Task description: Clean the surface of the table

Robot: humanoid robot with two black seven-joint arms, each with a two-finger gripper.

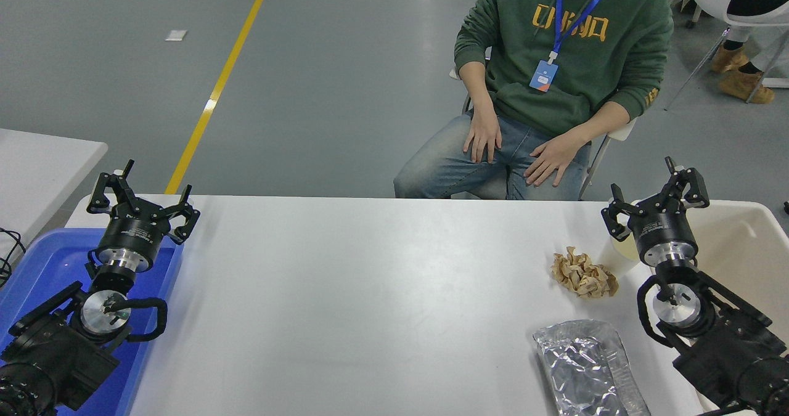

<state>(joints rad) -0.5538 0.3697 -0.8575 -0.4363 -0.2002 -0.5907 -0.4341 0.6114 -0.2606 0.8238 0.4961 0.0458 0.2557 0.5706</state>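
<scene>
The table surface (pixel 370 293), a wide white top with rounded corners, fills the lower half of the head view and runs from the blue tray (pixel 37 262) at its left end to the beige bin (pixel 749 243) at its right end. Two items of litter lie on its right part: a crumpled ball of tan paper (pixel 583 273) near the far right, and a silver foil pouch (pixel 585 370) lying flat nearer the camera, close to the near edge; the two are apart, not touching. The left gripper (pixel 143 203) sits over the far corner of the blue tray at lower left, jaws spread wide and holding nothing. The right gripper (pixel 654 201) is above the boundary between the table and the beige bin, just to the right of the paper ball and clear of it, jaws likewise spread wide and empty. A white cup-like object (pixel 618 256) shows partly behind the right gripper, beside the paper ball; what it is I cannot tell. A person in a green hoodie (pixel 573 52) sits at the far side, both hands resting on the thighs. A corner of a smaller white table (pixel 43 163) shows at the left edge.
</scene>
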